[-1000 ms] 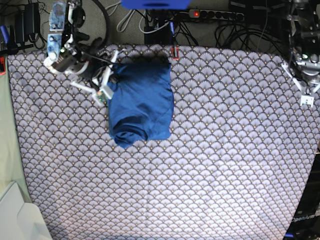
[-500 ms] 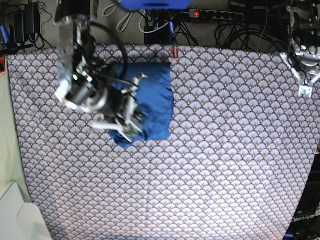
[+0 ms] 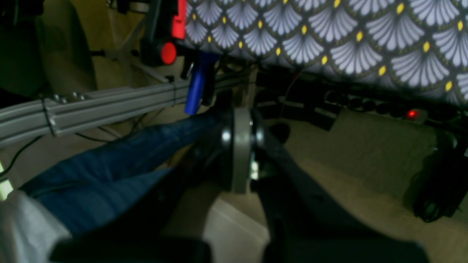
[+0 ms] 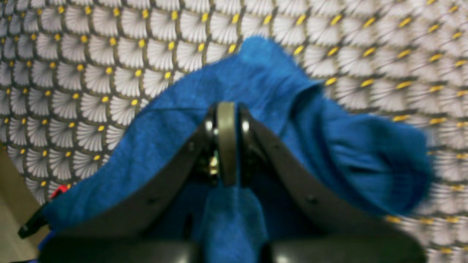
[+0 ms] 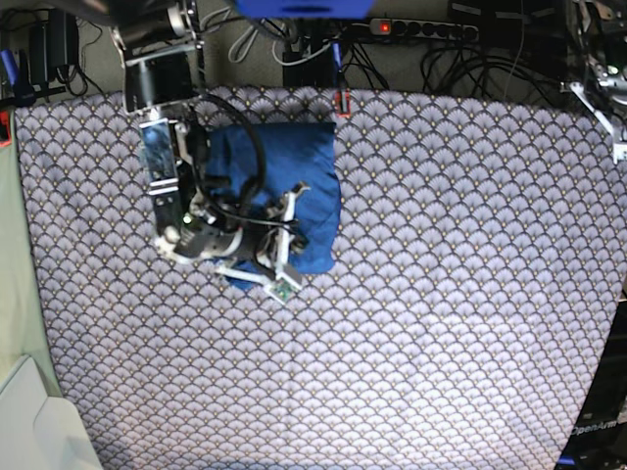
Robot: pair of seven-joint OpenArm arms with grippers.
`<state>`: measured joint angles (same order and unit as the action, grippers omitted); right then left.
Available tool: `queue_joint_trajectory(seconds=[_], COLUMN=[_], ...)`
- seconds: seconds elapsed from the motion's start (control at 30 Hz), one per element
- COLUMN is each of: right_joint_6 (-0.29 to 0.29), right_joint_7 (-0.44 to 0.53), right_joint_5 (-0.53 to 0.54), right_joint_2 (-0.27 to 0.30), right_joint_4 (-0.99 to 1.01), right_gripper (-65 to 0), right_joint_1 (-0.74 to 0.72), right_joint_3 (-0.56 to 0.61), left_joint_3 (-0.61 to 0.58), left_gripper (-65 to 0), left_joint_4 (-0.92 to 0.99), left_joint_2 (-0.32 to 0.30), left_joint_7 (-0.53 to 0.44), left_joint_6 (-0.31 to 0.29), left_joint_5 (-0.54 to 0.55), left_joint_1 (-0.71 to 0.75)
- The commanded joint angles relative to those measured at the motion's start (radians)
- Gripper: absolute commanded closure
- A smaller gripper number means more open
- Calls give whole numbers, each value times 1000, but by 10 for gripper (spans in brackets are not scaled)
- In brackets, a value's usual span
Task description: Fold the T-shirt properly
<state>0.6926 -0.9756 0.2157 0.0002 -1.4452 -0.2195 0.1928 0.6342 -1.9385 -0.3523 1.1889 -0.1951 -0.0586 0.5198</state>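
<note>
Far left edge: strip of pale green surface [image 5: 12,284] beside the cloth; white plastic corner [image 5: 34,426] at bottom left.
Surface: grey-white cloth printed with scallop fans and small yellow dots [image 5: 441,323], spread flat over the whole table; mostly bare.
Right arm: black and silver arm [image 5: 167,166] reaching down from the top left rim onto the cloth.
Right gripper [image 5: 282,230]: jaws pressed together, over the lower part of the shirt; wrist view shows blue fabric all round the closed tips, a fold of it running under them; grip on it not certain.
Task thing: plain medium-blue soft knit T-shirt [image 5: 309,186], folded into a compact, roughly rectangular bundle; lies on the upper left of the cloth, near the top edge; lower left corner rumpled under the gripper.
Behind table: grey floor with tangled black cables [image 5: 460,64]; black power strip with a lit red switch [image 5: 416,29]; blue object [image 5: 304,8] at top centre.
Left gripper [image 5: 612,98]: moving up and outward at the far upper right corner, partly cut by the frame; fingers [image 3: 241,146] closed on nothing, hanging off the table edge.
Under table, left wrist view: grey metal rail [image 3: 91,106], red clamp [image 3: 172,36], dim tan floor [image 3: 365,175].
</note>
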Motion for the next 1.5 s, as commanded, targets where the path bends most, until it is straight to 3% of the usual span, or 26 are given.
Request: queue_joint_trajectory(seconds=[0.0, 0.3, 0.53, 0.67, 0.73, 0.87, 0.97, 1.13, 1.3, 1.47], right_joint_6=[6, 6, 6, 6, 6, 6, 6, 6, 6, 6], right_joint_7=[36, 116, 117, 19, -39, -150, -167, -164, -12, 160], right_joint_5=[12, 12, 12, 12, 9, -54, -97, -177, -183, -184], right_joint_2=[-2, -2, -1, 7, 14, 59, 125, 182, 197, 202], right_joint_4=[10, 219, 199, 48, -55, -317, -492, -570, -570, -569], right_gripper=[0, 0, 0, 0, 0, 0, 0, 0, 0, 0], right_joint_1=[-39, -139, -177, -137, -108, 15, 167, 388, 590, 773], right_joint_3=[0, 1, 1, 1, 1, -8, -8, -132, -344, -462], left_joint_3=[13, 19, 19, 19, 19, 62, 109, 112, 109, 43], left_gripper=[-1, -1, -1, -2, -2, -2, -2, -2, -2, -2], left_joint_4=[-17, -17, -19, -23, -40, -37, -37, -34, 24, 95], left_joint_2=[-17, -11, -11, -9, -9, 9, 49, 100, 155, 166], left_joint_7=[-8, -8, -8, -10, -10, -10, -22, -165, -260, -312], left_joint_6=[4, 4, 4, 1, -28, -126, -175, -202, -208, -206], left_joint_5=[-13, -13, -13, -5, 38, 136, 150, 148, 148, 150], left_joint_1=[4, 7, 29, 53, 58, 90, 92, 185, 234, 262])
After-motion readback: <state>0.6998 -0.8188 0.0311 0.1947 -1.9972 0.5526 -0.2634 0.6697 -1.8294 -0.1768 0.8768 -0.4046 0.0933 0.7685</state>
